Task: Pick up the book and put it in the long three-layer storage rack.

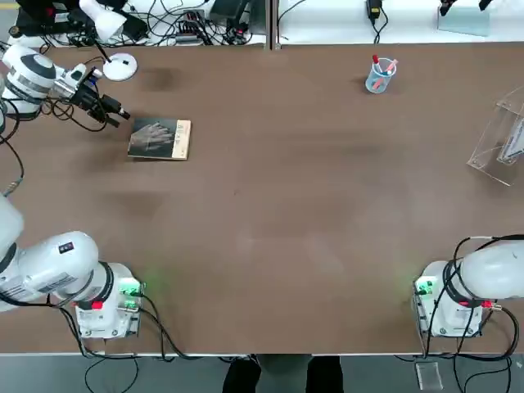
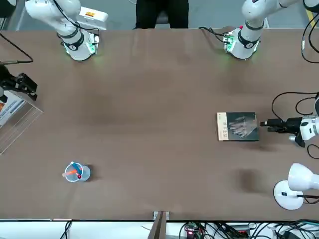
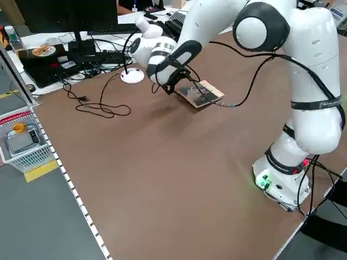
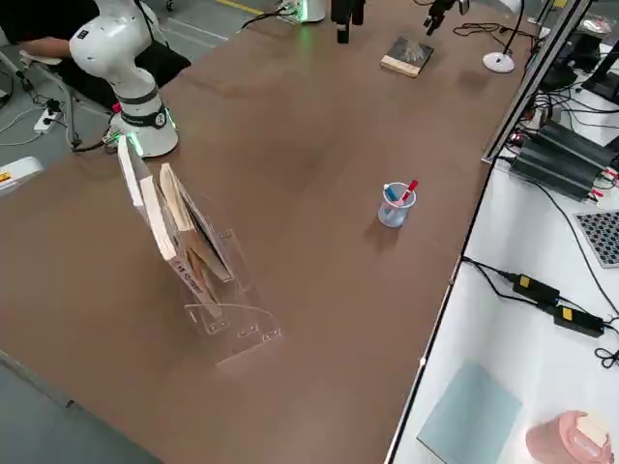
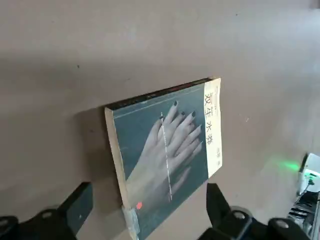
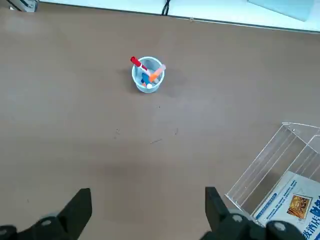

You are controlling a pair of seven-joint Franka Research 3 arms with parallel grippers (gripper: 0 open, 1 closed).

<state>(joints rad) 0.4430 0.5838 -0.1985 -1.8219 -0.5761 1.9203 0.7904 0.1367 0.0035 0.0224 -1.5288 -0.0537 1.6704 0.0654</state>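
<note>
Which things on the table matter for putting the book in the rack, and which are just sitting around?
Part of the job:
book, flat on the table
clear storage rack, already holding other books
left gripper, open beside the book

Just lying about:
cup of pens
white desk lamp
right gripper, open and idle

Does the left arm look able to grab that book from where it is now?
Probably yes. The left claw is open right beside the book, which lies flat on the table with nothing between them or around it.
</note>
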